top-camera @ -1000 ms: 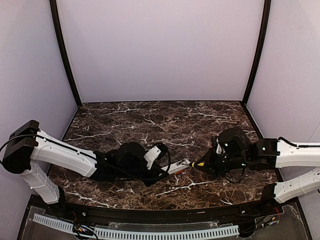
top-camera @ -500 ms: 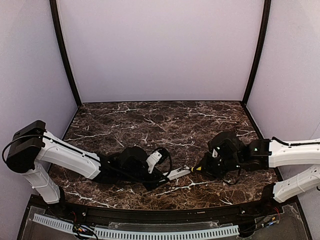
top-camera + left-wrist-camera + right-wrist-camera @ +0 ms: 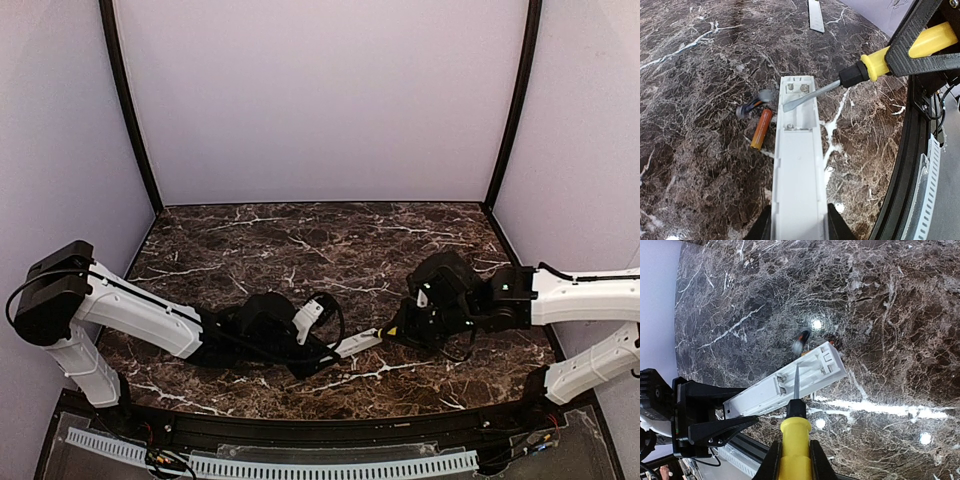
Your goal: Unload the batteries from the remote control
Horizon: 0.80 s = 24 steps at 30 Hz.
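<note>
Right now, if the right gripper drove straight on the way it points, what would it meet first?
Probably the remote control: the held screwdriver has its tip in the open battery bay.

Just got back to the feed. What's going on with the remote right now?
The left gripper holds the remote control by one end, with its battery bay facing up. The right gripper holds a yellow-handled screwdriver with the blade tip inside the bay. One orange battery lies on the table just beside the remote. A blurred object next to it may be the second. The bay looks empty of cells.
</note>
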Motion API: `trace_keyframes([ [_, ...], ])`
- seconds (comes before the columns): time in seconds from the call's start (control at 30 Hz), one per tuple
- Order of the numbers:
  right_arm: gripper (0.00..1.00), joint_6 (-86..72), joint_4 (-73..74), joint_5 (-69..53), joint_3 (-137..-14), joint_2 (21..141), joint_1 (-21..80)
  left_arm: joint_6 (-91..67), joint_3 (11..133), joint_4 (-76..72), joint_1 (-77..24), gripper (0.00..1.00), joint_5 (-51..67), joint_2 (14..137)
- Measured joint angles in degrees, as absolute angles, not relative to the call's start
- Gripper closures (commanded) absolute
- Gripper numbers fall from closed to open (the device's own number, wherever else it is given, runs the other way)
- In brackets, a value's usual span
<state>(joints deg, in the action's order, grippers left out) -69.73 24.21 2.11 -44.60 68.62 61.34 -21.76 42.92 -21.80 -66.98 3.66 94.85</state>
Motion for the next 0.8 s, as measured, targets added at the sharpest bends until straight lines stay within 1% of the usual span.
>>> trace_keyframes([
  [0.3, 1.00, -66.06, 27.49, 2.09, -48.38, 70.26, 60.75, -22.15, 42.92, -22.44, -66.96, 1.00, 3.31, 94.98],
  [0.5, 1.00, -60.47, 26.44, 1.89, -54.94, 70.13, 59.20, -22.20, 42.92, -23.33, -67.09, 1.00, 4.14, 95.07],
  [0.67, 1.00, -56.73, 26.79, 3.14, -57.52, 65.93, 57.41, -22.20, 42.83, -23.73, -67.07, 1.00, 3.99, 95.02],
  [0.8, 1.00, -54.83, 28.51, 6.90, -57.39, 60.31, 56.95, -22.20, 41.54, -23.55, -67.09, 1.00, 3.11, 93.69],
])
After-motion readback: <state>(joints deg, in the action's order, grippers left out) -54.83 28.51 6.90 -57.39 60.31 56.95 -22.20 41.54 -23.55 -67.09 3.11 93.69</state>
